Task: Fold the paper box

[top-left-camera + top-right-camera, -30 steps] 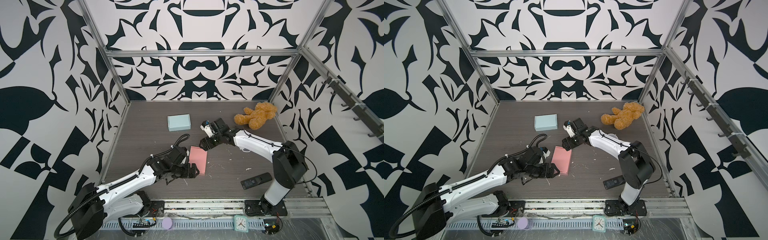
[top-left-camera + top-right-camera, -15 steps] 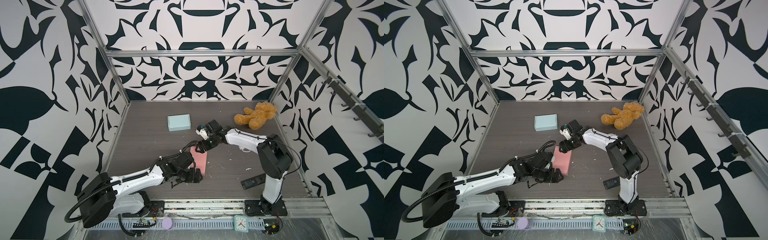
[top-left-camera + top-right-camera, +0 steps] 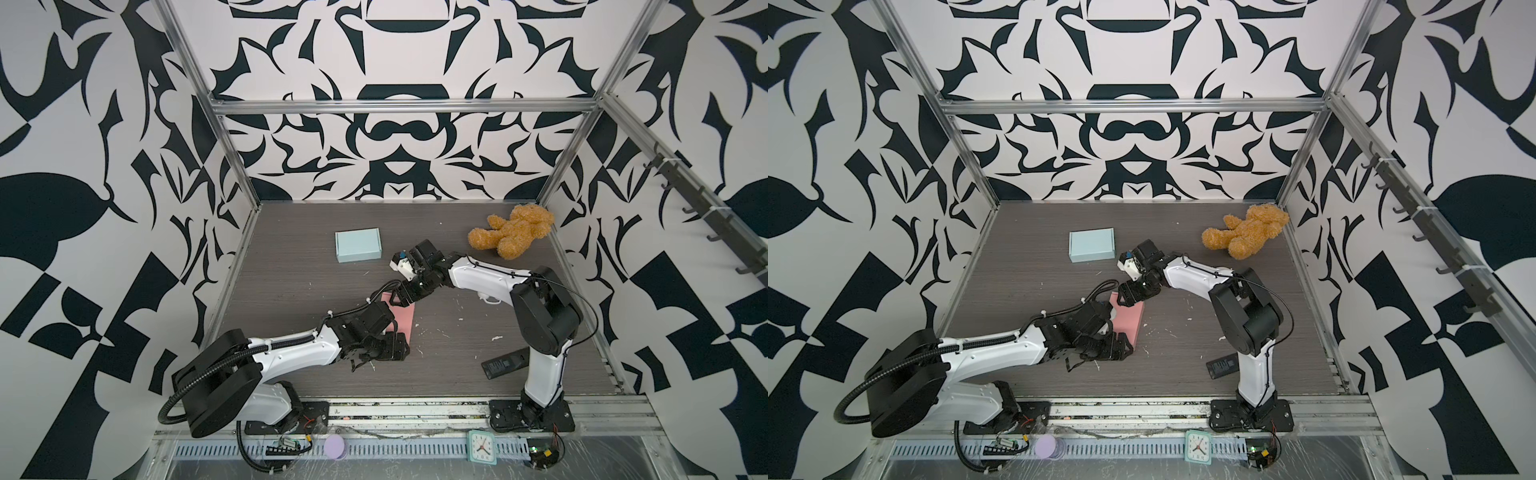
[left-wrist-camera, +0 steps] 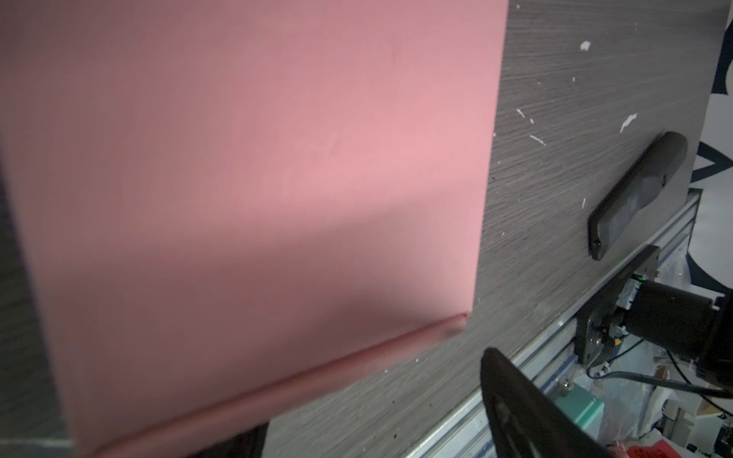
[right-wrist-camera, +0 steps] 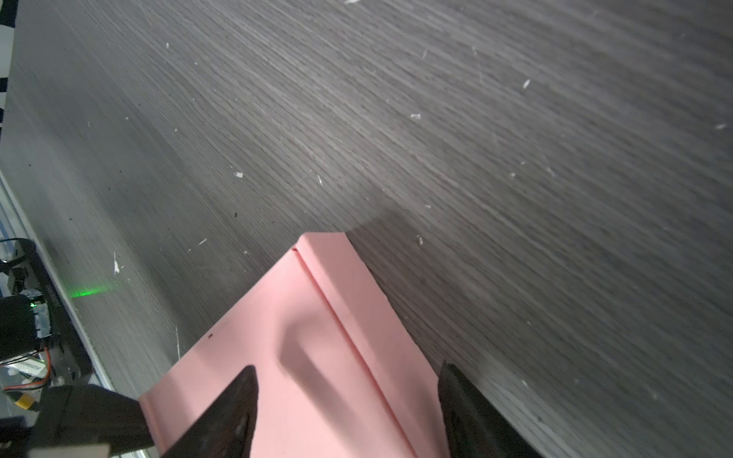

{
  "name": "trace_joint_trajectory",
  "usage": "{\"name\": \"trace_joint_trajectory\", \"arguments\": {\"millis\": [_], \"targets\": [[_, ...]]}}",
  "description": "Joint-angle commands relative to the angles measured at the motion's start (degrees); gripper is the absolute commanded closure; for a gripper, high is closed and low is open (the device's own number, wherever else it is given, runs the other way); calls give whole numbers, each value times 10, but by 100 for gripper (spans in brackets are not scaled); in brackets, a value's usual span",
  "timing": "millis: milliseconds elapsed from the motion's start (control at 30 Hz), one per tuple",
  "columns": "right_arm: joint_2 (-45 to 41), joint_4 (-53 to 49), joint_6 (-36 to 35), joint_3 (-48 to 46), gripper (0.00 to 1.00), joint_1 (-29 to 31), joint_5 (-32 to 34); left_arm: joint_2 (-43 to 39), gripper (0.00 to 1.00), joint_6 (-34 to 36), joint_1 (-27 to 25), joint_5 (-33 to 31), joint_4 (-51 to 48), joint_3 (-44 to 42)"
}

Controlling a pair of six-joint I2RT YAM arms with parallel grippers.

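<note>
Near the middle of the desk (image 3: 291, 257) the pink paper box (image 3: 405, 320) is laid flat. Its far end is straddled by the right gripper (image 5: 346, 368), jaws parted and empty; the left gripper (image 3: 392, 351), at the near end, is open too. Grasping is judged in hand; an edge must be pinched next

Both arms wear white shells over black joints. The left arm (image 3: 291, 353), lower left in both top views, trails a ribbed black hose (image 3: 165, 409); the right arm (image 3: 486, 278) has a flat black base plate (image 3: 505, 415). Left gripper (image 3: 400, 348) and right gripper (image 3: 399, 298) are black
</note>
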Motion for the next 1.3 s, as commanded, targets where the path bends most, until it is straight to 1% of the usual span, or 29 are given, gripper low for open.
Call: {"name": "trace_joint_trajectory", "arguments": {"millis": [0, 100, 233, 733, 900, 1267], "targets": [[-34, 10, 4, -14, 28, -1, -12, 4, 19, 13, 19, 7, 29, 4], [-55, 32, 16, -40, 30, -2, -11, 1, 19, 23, 37, 15, 32, 5], [-76, 36, 22, -61, 30, -4, -10, 6, 20, 33, 66, 37, 41, 5], [-125, 74, 50, -138, 32, -28, -18, 60, 23, 91, 141, 76, 27, 67], [-147, 83, 52, -159, 32, -44, -18, 86, 24, 105, 154, 84, 28, 95], [-162, 94, 55, -179, 32, -68, -21, 155, 25, 124, 174, 99, 35, 163]]}}
